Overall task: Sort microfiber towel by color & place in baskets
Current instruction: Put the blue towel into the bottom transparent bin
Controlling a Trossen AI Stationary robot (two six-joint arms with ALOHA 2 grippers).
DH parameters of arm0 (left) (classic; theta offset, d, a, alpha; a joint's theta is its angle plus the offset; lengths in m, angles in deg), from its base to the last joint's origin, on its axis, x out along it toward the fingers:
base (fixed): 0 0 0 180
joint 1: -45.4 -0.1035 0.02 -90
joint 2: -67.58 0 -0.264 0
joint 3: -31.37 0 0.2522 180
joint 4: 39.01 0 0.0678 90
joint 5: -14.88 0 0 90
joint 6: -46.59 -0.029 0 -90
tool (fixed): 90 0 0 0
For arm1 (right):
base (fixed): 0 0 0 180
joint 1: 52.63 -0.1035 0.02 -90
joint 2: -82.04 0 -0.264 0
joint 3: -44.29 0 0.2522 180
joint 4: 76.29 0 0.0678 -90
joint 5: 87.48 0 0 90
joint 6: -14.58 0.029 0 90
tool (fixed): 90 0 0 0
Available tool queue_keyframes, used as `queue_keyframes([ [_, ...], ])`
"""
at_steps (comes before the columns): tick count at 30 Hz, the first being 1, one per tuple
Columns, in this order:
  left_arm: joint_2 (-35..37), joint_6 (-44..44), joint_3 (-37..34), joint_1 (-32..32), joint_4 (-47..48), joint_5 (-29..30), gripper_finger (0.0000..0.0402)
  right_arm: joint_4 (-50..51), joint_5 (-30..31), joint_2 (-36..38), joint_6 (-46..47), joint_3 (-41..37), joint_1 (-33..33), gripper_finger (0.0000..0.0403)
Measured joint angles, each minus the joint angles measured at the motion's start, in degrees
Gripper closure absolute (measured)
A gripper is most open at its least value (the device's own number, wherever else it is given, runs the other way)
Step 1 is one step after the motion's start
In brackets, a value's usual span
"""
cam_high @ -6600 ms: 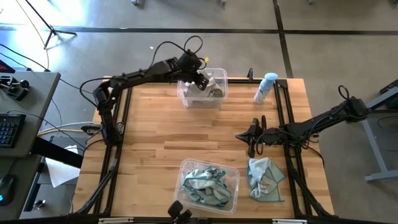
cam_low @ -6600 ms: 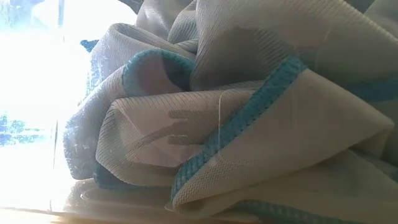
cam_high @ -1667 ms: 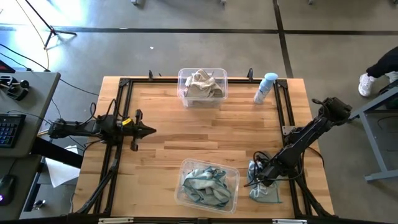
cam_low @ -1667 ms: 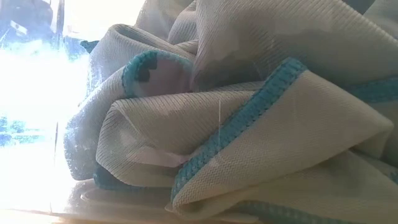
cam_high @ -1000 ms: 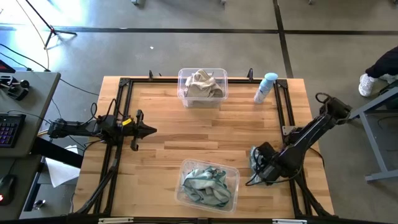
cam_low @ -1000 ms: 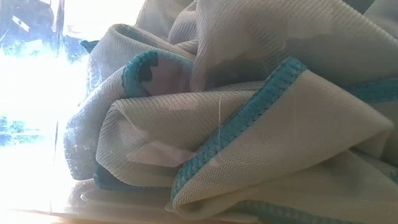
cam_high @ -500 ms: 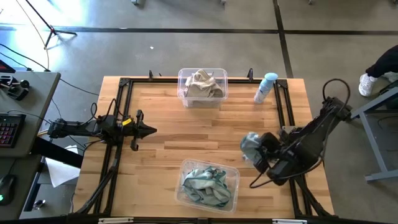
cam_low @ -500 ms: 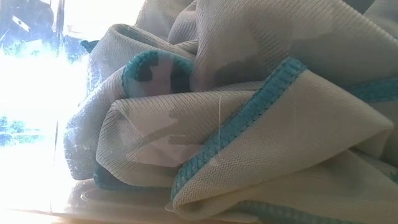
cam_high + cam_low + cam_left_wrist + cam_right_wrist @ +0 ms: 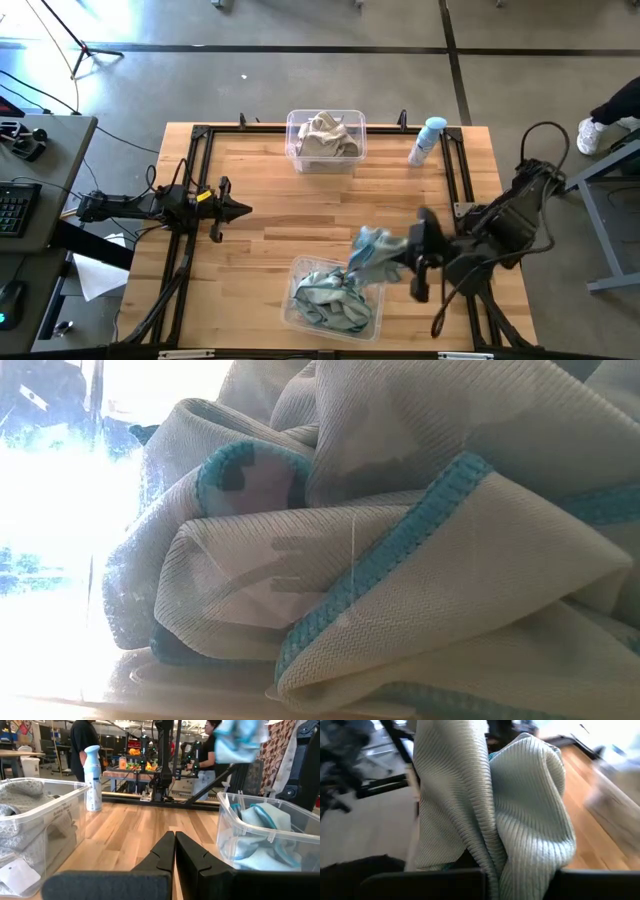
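My right gripper [image 9: 397, 257] is shut on a light teal-blue microfiber towel [image 9: 368, 248] above the far right corner of the near basket [image 9: 300, 268], a clear tub with several teal towels [image 9: 330, 298] in it. Those towels press against the tub's wall in the low view [image 9: 400, 560]. The far basket [image 9: 357, 120] holds beige-grey towels [image 9: 322, 134]. My left gripper [image 9: 242, 209] hovers shut over the table's left side, holding nothing. My right gripper has a bunched fold of the teal towel [image 9: 495, 857] between its two fingers, several layers thick. The fingers come slanting down from the table's right side. The towel hangs slack [image 9: 237, 740], clear of the table, its lower end well above the towels in the near basket.
A blue-capped spray bottle [image 9: 428, 140] stands at the far right, inside the black metal frame [image 9: 200, 160] that runs around the table. Bare wood [image 9: 310, 215] lies between the two baskets. People stand in the room beyond the table [image 9: 82, 740].
My right gripper has carried the teal towel from the table's near right toward the left, as far as the near basket's right corner. The towel hangs clear of the table below the fingers. The gripper stays shut on it.
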Motion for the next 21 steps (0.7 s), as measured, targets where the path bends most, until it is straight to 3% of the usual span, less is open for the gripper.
queue_keyframes([
  [10,0.0,0.0,0.0,0.0,0.0,0.0,0.0401,-7.7,-8.6,-11.2,-17.1,5.6,5.5,0.0391],
  [21,0.0,0.0,0.0,0.0,0.0,0.0,0.0401,-14.7,-23.8,-22.1,-20.6,5.9,13.3,0.0391],
])
